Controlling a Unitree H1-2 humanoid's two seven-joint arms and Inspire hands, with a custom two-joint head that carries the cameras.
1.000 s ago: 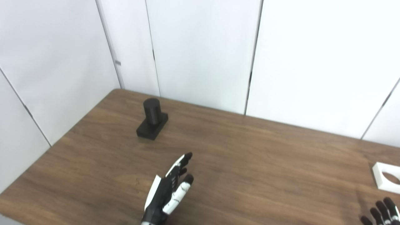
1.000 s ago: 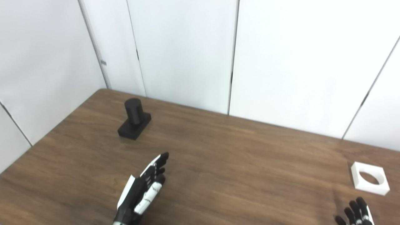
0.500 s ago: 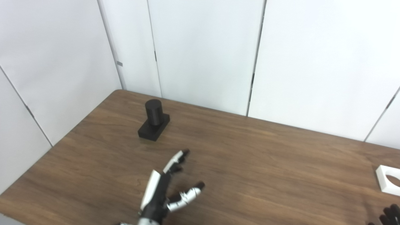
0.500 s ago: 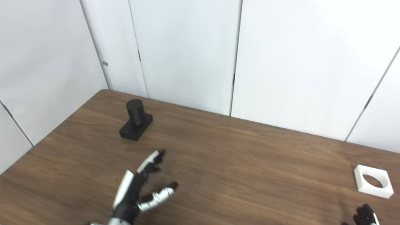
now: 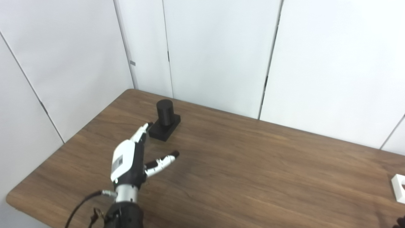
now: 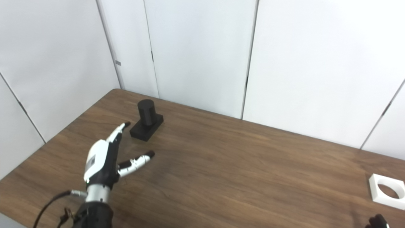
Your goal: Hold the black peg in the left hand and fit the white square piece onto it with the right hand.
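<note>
The black peg is a short cylinder on a black rectangular base, standing upright at the far left of the wooden table. My left hand is open, fingers and thumb spread, hovering just in front and left of the peg's base, not touching it. The white square piece with a round hole lies flat at the table's far right. Only the fingertips of my right hand show at the bottom right corner, in front of the white piece; its state is not visible.
White wall panels stand close behind the table and along its left side. The table's left corner is near my left arm.
My left hand has risen and moved forward and left to the peg's base, with its thumb spread. The camera has shifted, so the whole scene has moved right. The right hand has dropped lower in view.
</note>
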